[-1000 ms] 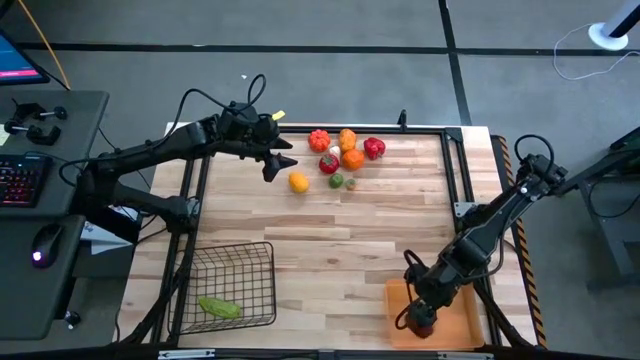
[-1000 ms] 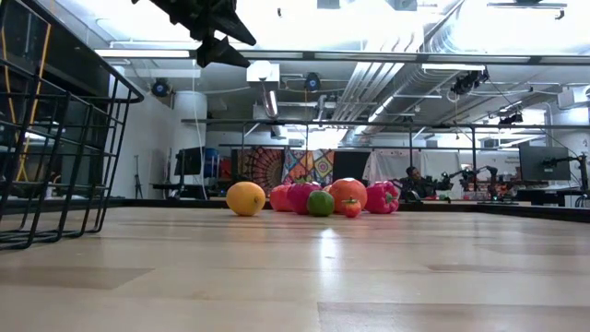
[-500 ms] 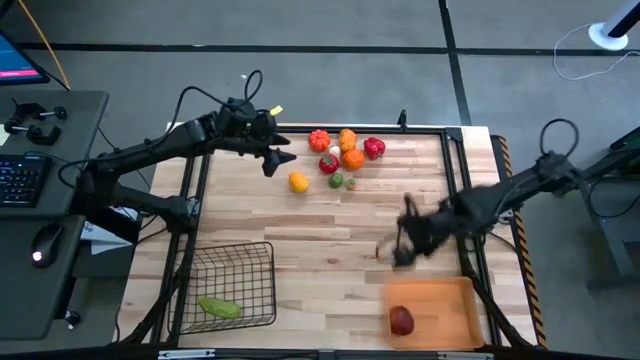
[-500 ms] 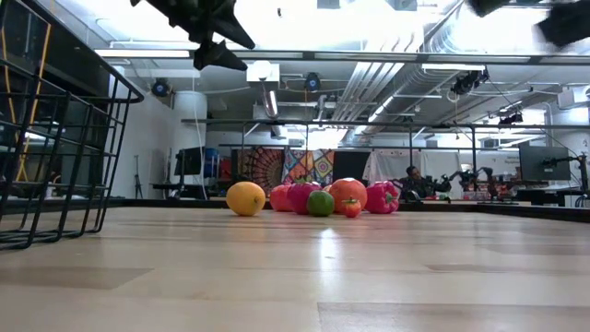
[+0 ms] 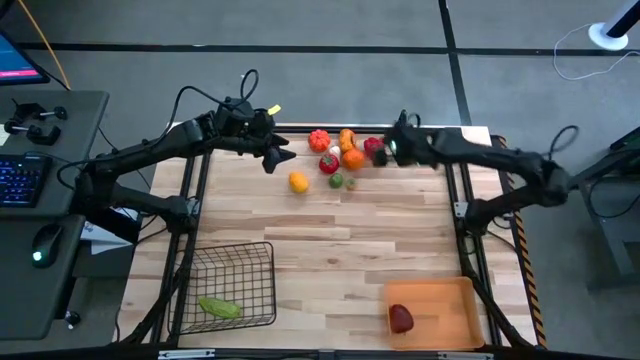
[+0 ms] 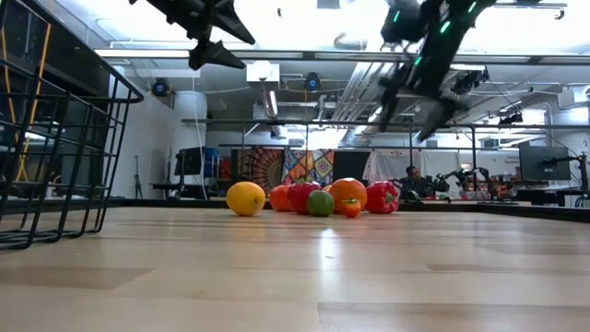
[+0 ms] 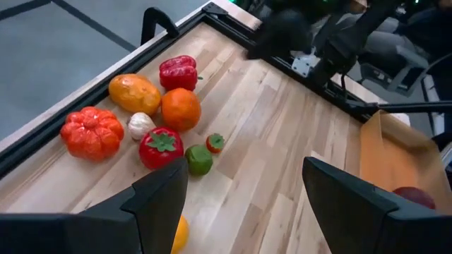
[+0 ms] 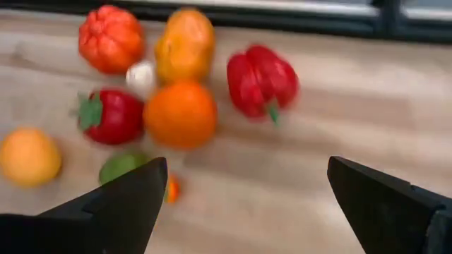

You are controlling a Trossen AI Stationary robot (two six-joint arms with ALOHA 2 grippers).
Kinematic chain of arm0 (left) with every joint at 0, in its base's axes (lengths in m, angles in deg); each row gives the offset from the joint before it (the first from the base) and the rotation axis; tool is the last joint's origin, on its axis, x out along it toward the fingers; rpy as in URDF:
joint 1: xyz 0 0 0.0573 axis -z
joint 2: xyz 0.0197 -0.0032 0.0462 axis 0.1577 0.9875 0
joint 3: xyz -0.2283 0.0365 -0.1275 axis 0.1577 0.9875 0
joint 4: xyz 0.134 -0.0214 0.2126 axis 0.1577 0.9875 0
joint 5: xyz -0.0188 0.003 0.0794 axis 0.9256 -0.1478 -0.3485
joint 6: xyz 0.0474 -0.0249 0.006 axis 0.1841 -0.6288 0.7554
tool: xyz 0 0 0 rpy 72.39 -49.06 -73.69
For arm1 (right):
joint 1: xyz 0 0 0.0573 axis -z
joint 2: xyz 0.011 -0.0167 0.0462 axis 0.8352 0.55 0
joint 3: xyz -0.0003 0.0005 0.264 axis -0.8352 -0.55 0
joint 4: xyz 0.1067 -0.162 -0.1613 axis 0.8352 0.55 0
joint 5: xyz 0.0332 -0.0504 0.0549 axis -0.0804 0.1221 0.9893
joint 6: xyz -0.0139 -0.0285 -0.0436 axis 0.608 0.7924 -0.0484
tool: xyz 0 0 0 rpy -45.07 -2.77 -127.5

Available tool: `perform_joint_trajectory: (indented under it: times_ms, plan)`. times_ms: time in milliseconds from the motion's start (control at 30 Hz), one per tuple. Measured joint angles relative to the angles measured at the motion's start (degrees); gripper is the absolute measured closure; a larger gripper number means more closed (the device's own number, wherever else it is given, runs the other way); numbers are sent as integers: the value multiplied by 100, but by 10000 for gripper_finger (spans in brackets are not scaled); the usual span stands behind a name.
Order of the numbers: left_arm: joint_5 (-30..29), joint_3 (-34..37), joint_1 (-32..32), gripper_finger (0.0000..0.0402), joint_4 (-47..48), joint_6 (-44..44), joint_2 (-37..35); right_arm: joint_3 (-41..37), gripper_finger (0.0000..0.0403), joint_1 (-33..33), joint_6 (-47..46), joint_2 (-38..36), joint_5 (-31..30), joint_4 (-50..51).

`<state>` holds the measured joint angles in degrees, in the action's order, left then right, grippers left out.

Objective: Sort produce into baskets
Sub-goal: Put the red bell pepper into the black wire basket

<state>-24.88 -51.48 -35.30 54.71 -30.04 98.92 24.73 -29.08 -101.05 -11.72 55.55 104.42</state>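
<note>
The produce lies in a cluster at the table's far middle: a red pepper (image 5: 374,147), an orange (image 5: 353,158), a red tomato-like piece (image 5: 329,164), a ribbed red-orange piece (image 5: 319,139), a yellow-orange piece (image 5: 347,136), a white piece (image 8: 143,73), a green lime (image 5: 336,180) and a yellow fruit (image 5: 298,181). My right gripper (image 5: 388,150) is open, above and just right of the red pepper (image 8: 260,79). My left gripper (image 5: 275,156) is open in the air, left of the cluster. A red fruit (image 5: 401,319) lies in the orange tray (image 5: 450,300). A green piece (image 5: 218,307) lies in the black wire basket (image 5: 235,270).
A tiny red-orange piece (image 7: 215,142) lies beside the lime (image 7: 198,159). A black frame rail (image 5: 455,170) runs along the table's right side and far edge. Bare wood (image 5: 340,240) lies between the cluster and the two baskets.
My right gripper has left the red fruit lying in the orange tray and swept from the near right toward the table's far edge, ending beside the red pepper. My left gripper has stayed nearly still.
</note>
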Motion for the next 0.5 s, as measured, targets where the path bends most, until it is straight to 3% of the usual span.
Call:
perform_joint_trajectory:
  times_ms: [200,500]
  plan:
    - [33,0,3,133,1,-189,0,694,20,1357,1142,1265,1092,127]
    - [34,0,3,133,1,-194,0,2461,20,1595,2901,2773,1195,810]
